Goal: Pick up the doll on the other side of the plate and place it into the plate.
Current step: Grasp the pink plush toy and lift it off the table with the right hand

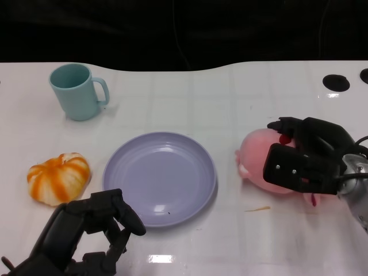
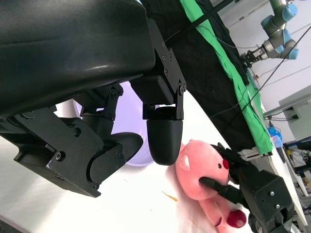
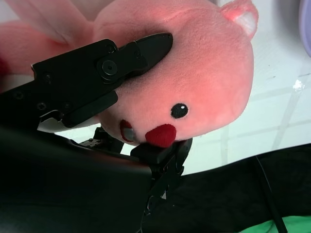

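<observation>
A pink plush doll lies on the white table just right of the lavender plate. My right hand is wrapped over it from the right. In the right wrist view black fingers press on the doll's head above and below its red nose. The left wrist view shows the doll with the right hand on it, beyond the plate. The plate holds nothing. My left hand hovers near the table's front edge, below the plate, fingers curled and holding nothing.
A teal mug stands at the back left. An orange and white pumpkin toy lies left of the plate, just above my left hand. Two black holes mark the table's far right. A small yellow scrap lies in front of the doll.
</observation>
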You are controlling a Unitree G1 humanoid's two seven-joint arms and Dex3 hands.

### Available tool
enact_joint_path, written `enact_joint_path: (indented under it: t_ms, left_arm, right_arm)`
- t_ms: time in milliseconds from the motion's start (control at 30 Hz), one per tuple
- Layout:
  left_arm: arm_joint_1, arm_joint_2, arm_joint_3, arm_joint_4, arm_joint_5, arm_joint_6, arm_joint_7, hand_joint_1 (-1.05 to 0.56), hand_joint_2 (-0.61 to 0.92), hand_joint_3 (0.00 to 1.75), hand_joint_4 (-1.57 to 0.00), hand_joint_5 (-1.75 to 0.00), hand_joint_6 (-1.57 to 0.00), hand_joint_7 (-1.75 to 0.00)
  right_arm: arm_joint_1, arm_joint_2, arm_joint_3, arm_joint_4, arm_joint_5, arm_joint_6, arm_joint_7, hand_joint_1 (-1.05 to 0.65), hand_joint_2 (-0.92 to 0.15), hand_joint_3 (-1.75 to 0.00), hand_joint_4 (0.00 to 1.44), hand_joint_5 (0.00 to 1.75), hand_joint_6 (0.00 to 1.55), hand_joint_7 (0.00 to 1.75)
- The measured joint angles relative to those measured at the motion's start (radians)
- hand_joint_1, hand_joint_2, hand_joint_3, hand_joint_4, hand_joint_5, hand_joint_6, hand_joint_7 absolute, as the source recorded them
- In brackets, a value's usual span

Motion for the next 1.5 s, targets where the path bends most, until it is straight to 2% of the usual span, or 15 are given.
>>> enact_joint_path:
  t_ms: [33, 67, 100, 167, 233, 400, 500, 700, 767, 900, 967, 1000, 1100, 1300, 1500]
  left_arm:
    - [0.000, 0.000, 0.000, 0.000, 0.000, 0.000, 0.000, -0.08, 0.53, 1.09, -0.78, -1.58, -0.84, -1.16]
    - [0.000, -0.001, 0.000, 0.000, 0.000, 0.000, 0.000, -0.08, 0.53, 1.09, -0.78, -1.58, -0.84, -1.16]
    - [0.000, -0.001, 0.000, 0.000, 0.000, 0.000, 0.000, -0.08, 0.53, 1.09, -0.78, -1.58, -0.84, -1.16]
    - [-0.001, -0.002, 0.000, 0.000, 0.000, -0.001, 0.000, -0.09, 0.53, 1.09, -0.78, -1.58, -0.84, -1.16]
    - [-0.001, -0.002, 0.000, 0.000, 0.000, -0.001, 0.000, -0.09, 0.53, 1.09, -0.78, -1.59, -0.84, -1.15]
    - [-0.001, -0.003, 0.000, 0.000, 0.000, -0.001, 0.000, -0.09, 0.53, 1.09, -0.77, -1.59, -0.84, -1.16]
    - [-0.002, -0.003, 0.000, 0.001, 0.000, -0.001, 0.000, -0.08, 0.53, 1.09, -0.77, -1.58, -0.84, -1.16]
    - [-0.003, -0.004, 0.000, 0.002, 0.000, -0.001, 0.000, -0.08, 0.53, 1.09, -0.78, -1.57, -0.84, -1.17]
    - [-0.003, -0.004, 0.000, 0.003, 0.000, -0.001, 0.000, -0.08, 0.52, 1.09, -0.78, -1.58, -0.84, -1.17]
    - [-0.003, -0.004, 0.000, 0.004, 0.001, -0.001, 0.000, -0.07, 0.52, 1.10, -0.78, -1.58, -0.84, -1.17]
    - [-0.003, -0.004, 0.000, 0.004, 0.001, -0.001, 0.000, -0.07, 0.52, 1.11, -0.78, -1.59, -0.84, -1.17]
    - [-0.004, -0.004, 0.000, 0.004, 0.001, -0.001, 0.000, -0.07, 0.52, 1.11, -0.78, -1.59, -0.84, -1.17]
    - [-0.005, -0.004, 0.000, 0.004, 0.001, -0.001, 0.000, -0.07, 0.51, 1.12, -0.78, -1.58, -0.84, -1.17]
    - [-0.006, -0.004, 0.000, 0.006, 0.001, -0.002, 0.000, -0.06, 0.51, 1.12, -0.78, -1.57, -0.84, -1.17]
    - [-0.007, -0.004, 0.000, 0.007, 0.001, -0.003, 0.000, -0.07, 0.52, 1.11, -0.78, -1.57, -0.84, -1.17]
  right_arm:
    - [-0.003, 0.000, 0.004, 0.006, 0.000, -0.007, -0.005, -0.11, -0.88, -0.11, 0.81, 1.30, 1.02, 0.59]
    - [-0.007, -0.001, 0.011, 0.011, -0.002, -0.016, -0.010, -0.13, -0.88, -0.07, 0.84, 1.40, 1.10, 0.46]
    - [-0.009, -0.002, 0.019, 0.014, -0.006, -0.024, -0.019, -0.14, -0.88, -0.05, 0.83, 1.49, 1.14, 0.42]
    - [-0.015, -0.003, 0.036, 0.020, -0.013, -0.032, -0.035, -0.15, -0.90, -0.04, 0.80, 1.57, 1.18, 0.39]
    - [-0.018, -0.004, 0.045, 0.021, -0.019, -0.037, -0.044, -0.16, -0.91, -0.03, 0.80, 1.52, 1.17, 0.40]
    - [-0.018, -0.006, 0.061, 0.022, -0.025, -0.053, -0.068, -0.15, -0.91, -0.02, 0.79, 1.57, 1.12, 0.50]
    - [-0.018, -0.006, 0.061, 0.023, -0.020, -0.056, -0.071, -0.15, -0.92, -0.03, 0.77, 1.67, 1.04, 0.68]
    - [-0.018, -0.006, 0.061, 0.022, -0.008, -0.062, -0.079, -0.13, -0.90, -0.02, 0.77, 1.64, 1.02, 0.70]
    - [-0.015, -0.006, 0.061, 0.018, -0.006, -0.066, -0.090, -0.13, -0.91, -0.05, 0.77, 1.71, 0.94, 0.96]
    - [-0.001, -0.005, 0.061, -0.004, -0.003, -0.083, -0.119, -0.13, -0.89, -0.21, 0.82, 1.74, 0.75, 1.47]
    - [0.006, -0.005, 0.056, -0.010, 0.000, -0.094, -0.130, -0.13, -0.74, -0.55, 0.84, 1.75, 0.73, 1.56]
    - [0.008, -0.005, 0.054, -0.012, 0.001, -0.099, -0.133, -0.14, -0.67, -0.70, 0.85, 1.75, 0.74, 1.54]
    - [0.014, -0.005, 0.052, -0.015, 0.000, -0.116, -0.147, -0.16, -0.62, -0.83, 0.85, 1.75, 0.76, 1.51]
    - [0.024, -0.006, 0.050, -0.038, -0.005, -0.132, -0.161, -0.17, -0.59, -0.84, 0.91, 1.75, 0.75, 1.56]
    - [0.035, -0.009, 0.047, -0.060, -0.006, -0.135, -0.164, -0.17, -0.57, -0.87, 0.89, 1.75, 0.76, 1.52]
